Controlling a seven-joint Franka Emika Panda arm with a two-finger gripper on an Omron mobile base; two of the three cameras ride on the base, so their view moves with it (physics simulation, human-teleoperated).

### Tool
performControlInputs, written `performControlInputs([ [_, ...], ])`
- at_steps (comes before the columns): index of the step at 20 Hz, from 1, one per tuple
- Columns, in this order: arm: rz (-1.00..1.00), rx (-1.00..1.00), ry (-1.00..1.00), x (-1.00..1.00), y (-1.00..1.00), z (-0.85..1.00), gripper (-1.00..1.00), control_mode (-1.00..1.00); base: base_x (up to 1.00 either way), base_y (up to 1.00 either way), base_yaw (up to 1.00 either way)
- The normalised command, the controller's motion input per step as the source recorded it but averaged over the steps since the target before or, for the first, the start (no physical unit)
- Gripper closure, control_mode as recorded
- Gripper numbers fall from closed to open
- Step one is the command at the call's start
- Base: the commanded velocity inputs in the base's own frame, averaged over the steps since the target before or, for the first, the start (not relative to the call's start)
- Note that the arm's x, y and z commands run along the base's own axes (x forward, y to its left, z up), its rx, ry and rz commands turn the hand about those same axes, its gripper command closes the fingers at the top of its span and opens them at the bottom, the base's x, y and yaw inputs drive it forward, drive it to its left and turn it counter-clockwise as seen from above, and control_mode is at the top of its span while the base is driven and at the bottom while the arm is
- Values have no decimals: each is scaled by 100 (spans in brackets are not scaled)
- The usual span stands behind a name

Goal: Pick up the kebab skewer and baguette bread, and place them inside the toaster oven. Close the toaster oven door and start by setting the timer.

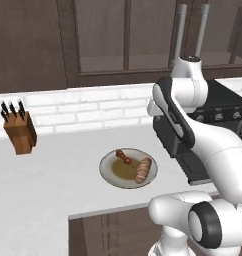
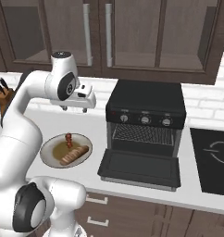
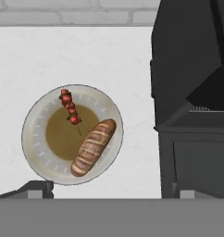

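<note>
the kebab skewer (image 3: 71,108) and the baguette bread (image 3: 93,147) both lie untouched on the plate (image 3: 34,139) on the counter (image 1: 53,185), so i judge nothing loaded yet and all steps left: two picks, closing, the timer. the toaster oven (image 2: 146,99) stands just beside the plate with the toaster oven door (image 2: 140,169) already dropped flat. my gripper (image 2: 78,108) hangs above the plate, fingers wide and empty, with open room all round it.
</note>
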Motion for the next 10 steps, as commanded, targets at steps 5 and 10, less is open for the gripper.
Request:
performControlInputs([
  [5, 0, 0, 0, 0, 0, 0, -100, 100, 0, -20, 0],
  [10, 0, 0, 0, 0, 0, 0, -100, 100, 0, 0, 0],
])
